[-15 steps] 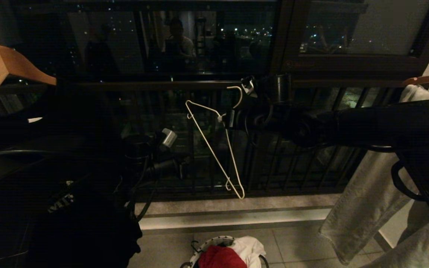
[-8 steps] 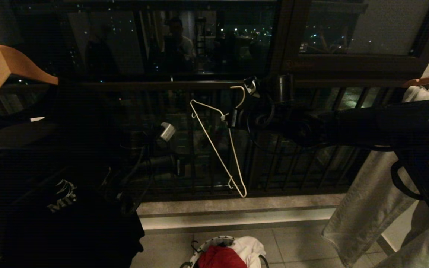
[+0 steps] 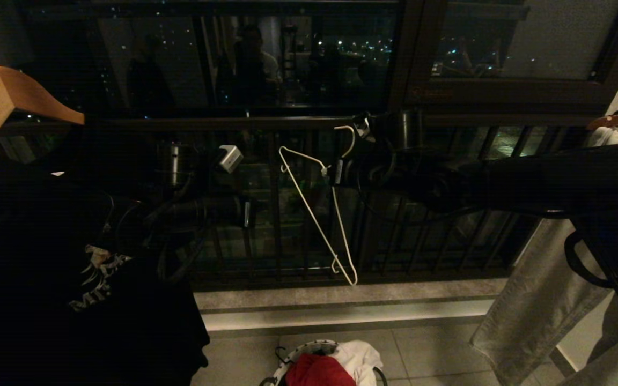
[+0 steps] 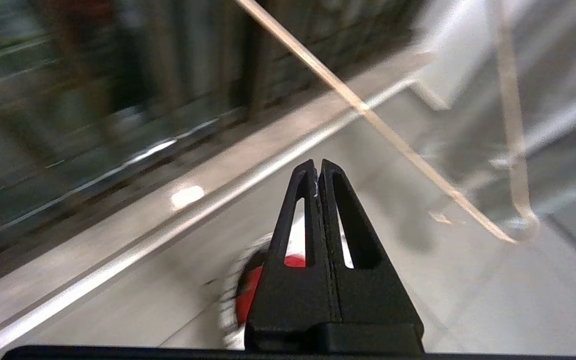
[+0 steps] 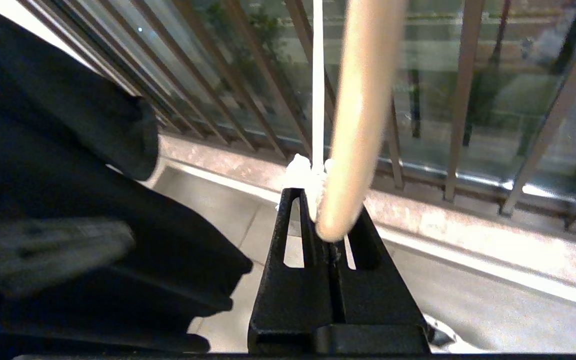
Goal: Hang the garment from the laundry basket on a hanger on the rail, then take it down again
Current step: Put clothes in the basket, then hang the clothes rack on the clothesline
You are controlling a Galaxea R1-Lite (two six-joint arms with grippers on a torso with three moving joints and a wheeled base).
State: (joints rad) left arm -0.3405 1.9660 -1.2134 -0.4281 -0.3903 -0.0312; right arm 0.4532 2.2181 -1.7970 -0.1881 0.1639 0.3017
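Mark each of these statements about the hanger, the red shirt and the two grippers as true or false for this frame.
1. The right gripper is shut on the white wire hanger at its neck. True.
2. The red T-shirt is draped on the hanger. False: it lies in the laundry basket on the floor.
3. The left gripper is shut and empty. True.
4. The hanger's hook is over the rail. False: the hanger is held in the air, tilted.

No lettering readable — black T-shirt [image 3: 94, 279] print too dim.
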